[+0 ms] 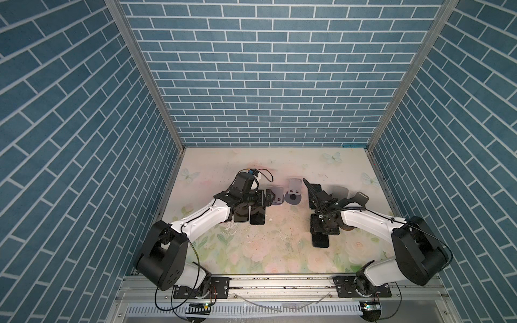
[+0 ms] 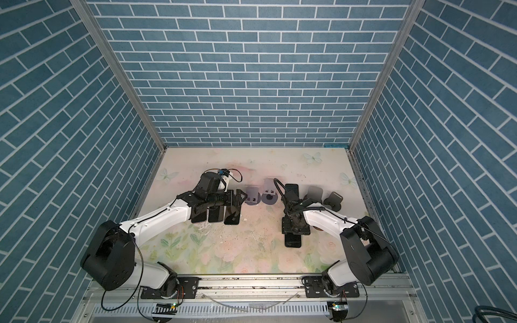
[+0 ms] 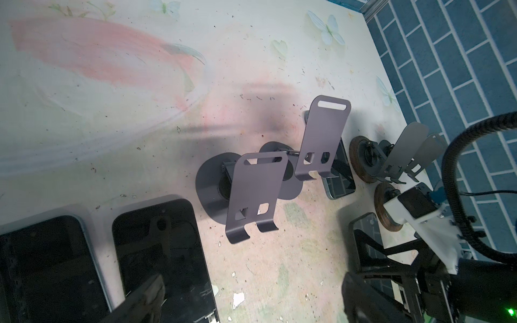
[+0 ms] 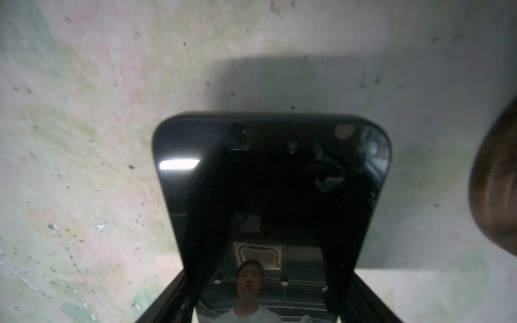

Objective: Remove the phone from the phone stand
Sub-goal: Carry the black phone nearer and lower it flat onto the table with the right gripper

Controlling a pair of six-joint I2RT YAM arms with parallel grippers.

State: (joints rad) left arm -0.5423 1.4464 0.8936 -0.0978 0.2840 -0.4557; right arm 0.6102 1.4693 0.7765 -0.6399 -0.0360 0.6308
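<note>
My right gripper [image 4: 265, 307] is shut on a black phone [image 4: 271, 181], one finger on each long edge. The phone casts a shadow on the floral table. In both top views this phone [image 1: 321, 240] [image 2: 293, 240] pokes out of the right gripper [image 1: 321, 226] toward the table's front, clear of every stand. Two grey phone stands [image 1: 278, 195] [image 1: 293, 188] hold nothing; they also show in the left wrist view [image 3: 254, 193] [image 3: 321, 139]. My left gripper [image 1: 270, 197] [image 3: 251, 304] is open beside the nearer stand, over bare table.
Flat black phones [image 1: 257, 216] [image 3: 159, 251] lie under the left arm. Another phone [image 1: 314, 195] [image 3: 340, 179] lies beside the right-hand grey stand. Dark stands [image 1: 341, 191] [image 1: 361, 198] stand further right. A brown disc base [image 4: 498, 181] is close beside the held phone.
</note>
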